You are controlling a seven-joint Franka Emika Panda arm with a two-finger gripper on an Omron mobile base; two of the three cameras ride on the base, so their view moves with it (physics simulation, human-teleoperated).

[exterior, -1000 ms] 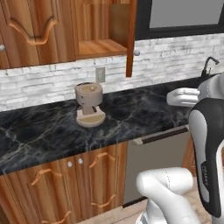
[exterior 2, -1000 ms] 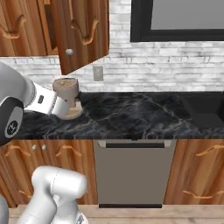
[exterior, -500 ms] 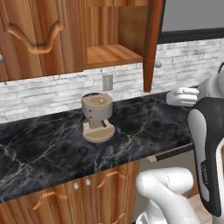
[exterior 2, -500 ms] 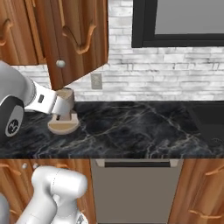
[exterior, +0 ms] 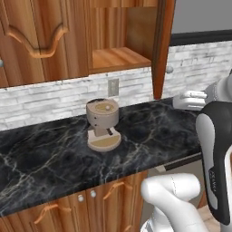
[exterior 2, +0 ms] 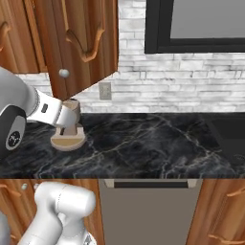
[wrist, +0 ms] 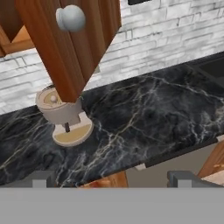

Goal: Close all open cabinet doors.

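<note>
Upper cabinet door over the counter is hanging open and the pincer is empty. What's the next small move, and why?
Probably raise the open pincer toward the outer face of the open cabinet door near its silver knob. The door stands swung out above the coffee machine, and the pincer sits below it, not touching.

— Any lettering, labels or numbers to read?
— None legible. Only a small dark mark on the white arm (exterior 2: 13,135), at left in the right base view, and a line of small lettering down the arm, at right in the left base view, too small to read.
— And on the coffee machine (exterior: 103,123) or the wall outlet (exterior: 113,87)?
— Plain, no print.
— On the open cabinet door (wrist: 70,43)?
— Bare wood, just a silver knob (wrist: 70,18).
</note>
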